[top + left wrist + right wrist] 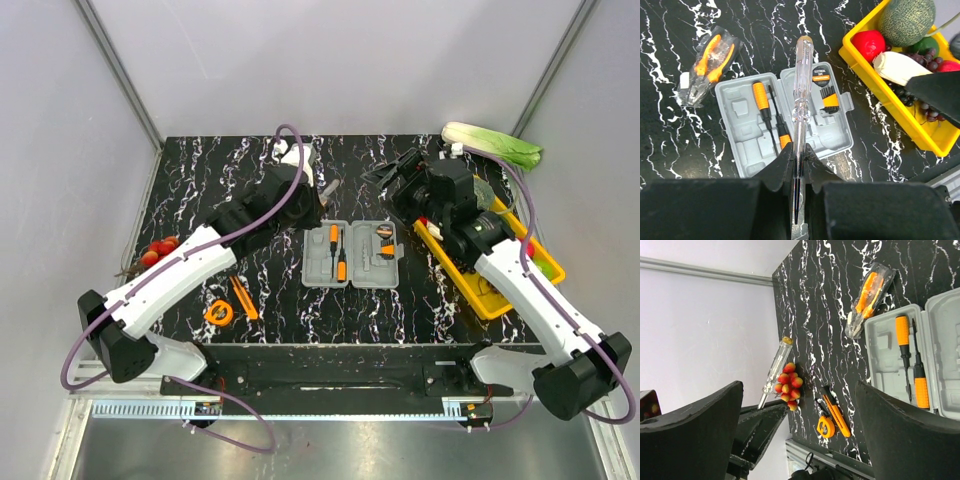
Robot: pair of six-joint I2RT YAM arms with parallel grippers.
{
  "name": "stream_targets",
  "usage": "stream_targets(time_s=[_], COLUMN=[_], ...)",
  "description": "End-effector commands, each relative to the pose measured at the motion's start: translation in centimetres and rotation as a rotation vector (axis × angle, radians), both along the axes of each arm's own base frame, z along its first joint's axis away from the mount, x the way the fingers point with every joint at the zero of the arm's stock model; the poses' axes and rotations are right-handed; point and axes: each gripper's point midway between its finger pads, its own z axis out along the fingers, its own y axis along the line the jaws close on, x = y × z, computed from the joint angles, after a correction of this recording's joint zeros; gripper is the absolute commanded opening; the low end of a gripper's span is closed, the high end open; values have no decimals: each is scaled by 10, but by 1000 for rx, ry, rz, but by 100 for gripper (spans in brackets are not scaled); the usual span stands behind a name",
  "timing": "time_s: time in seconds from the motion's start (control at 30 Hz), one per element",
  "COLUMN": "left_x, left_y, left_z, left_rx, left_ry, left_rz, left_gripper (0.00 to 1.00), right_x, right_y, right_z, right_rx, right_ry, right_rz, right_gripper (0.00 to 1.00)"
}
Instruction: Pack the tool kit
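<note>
The grey case (318,272) lies open mid-table with two orange-handled screwdrivers (337,250) in its left half and a bit holder (829,97) in its right half. My left gripper (318,192) hovers just behind the case, shut on a clear-handled tester screwdriver (802,85) whose handle points up and away from the case (742,132). Bagged orange pliers (707,62) lie left of the case. A tape measure (219,313) and an orange utility knife (243,298) lie near the front left. My right gripper (395,170) is open and empty above the back right; its jaws stand wide apart in the right wrist view (800,440).
A yellow tray (492,303) of vegetables and fruit sits right of the case, under my right arm. A cabbage (495,145) lies at the back right corner. A cluster of red berries (158,250) lies at the left edge. White walls close in the table.
</note>
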Motion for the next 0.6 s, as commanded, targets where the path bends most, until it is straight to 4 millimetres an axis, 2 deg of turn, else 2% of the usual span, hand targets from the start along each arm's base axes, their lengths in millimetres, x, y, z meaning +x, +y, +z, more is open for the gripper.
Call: stream_targets(time_s=[0.0,0.1,0.2,0.37,0.57], left_x=[0,-2,-4,-5,-2], left_y=[-11,-16,-19,-19,-25], left_z=[30,27,27,31,44], left_rx=[-108,-111,-118,-137,-163], left_ry=[-67,-66,-71,-81,-143], left_rz=[43,56,71,92,94], left_gripper=[0,0,0,0,0], right_x=[3,3,5,10,8], right_y=[13,19,24,36,59], right_z=[24,24,25,25,21], right_rx=[74,87,114,166,311], right_ry=[-62,-62,-63,-54,8], right_rz=[57,83,93,134,208], right_gripper=[96,94,86,77,68])
